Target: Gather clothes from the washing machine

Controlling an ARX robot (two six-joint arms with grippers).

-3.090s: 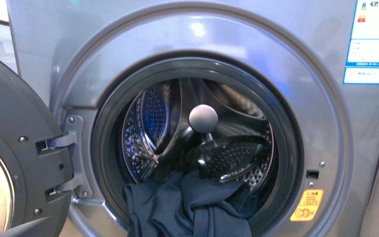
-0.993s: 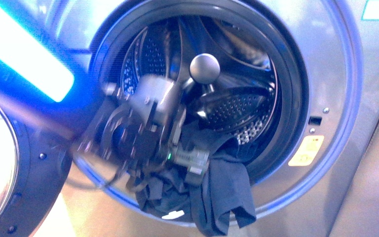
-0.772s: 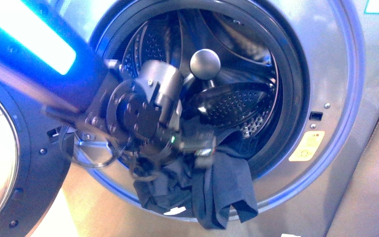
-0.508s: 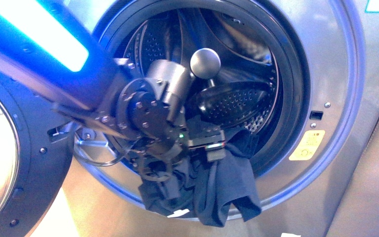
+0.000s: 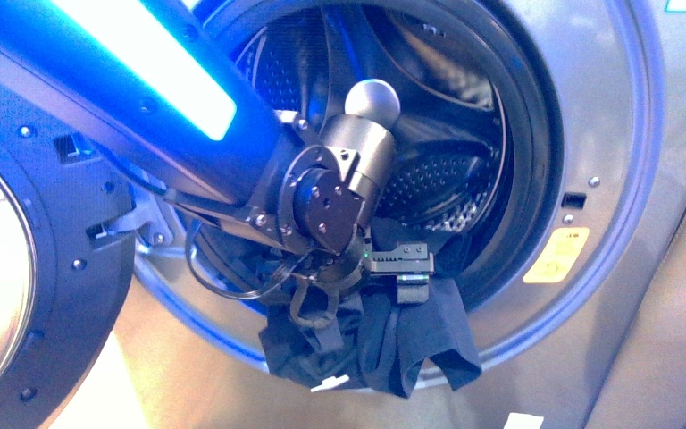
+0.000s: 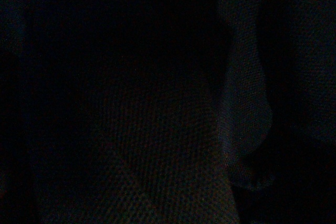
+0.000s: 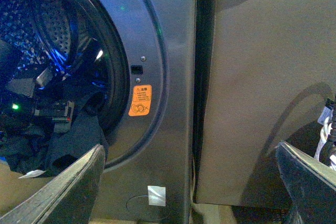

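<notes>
The grey washing machine (image 5: 607,134) stands with its round door (image 5: 18,268) swung open to the left. Dark navy clothes (image 5: 384,344) spill out of the drum's mouth over the lower rim, a small white label (image 5: 329,384) at their bottom edge. My left arm, lit blue, reaches in from the upper left. Its left gripper (image 5: 404,268) is open and sits right on top of the clothes at the rim. The left wrist view is dark. My right gripper (image 7: 189,192) is open and empty, off to the machine's right side, with the clothes (image 7: 63,142) far from it.
A yellow sticker (image 5: 556,255) sits on the machine's front at the lower right of the mouth. A steel knob (image 5: 371,96) stands in the perforated drum (image 5: 438,179). A plain brown-grey panel (image 7: 262,77) adjoins the machine's right side. A white square (image 7: 156,195) is stuck low on the front.
My left arm has come into view and pushed rightward and deeper into the drum's mouth, down onto the clothes. The hanging clothes have shifted a little to the right.
</notes>
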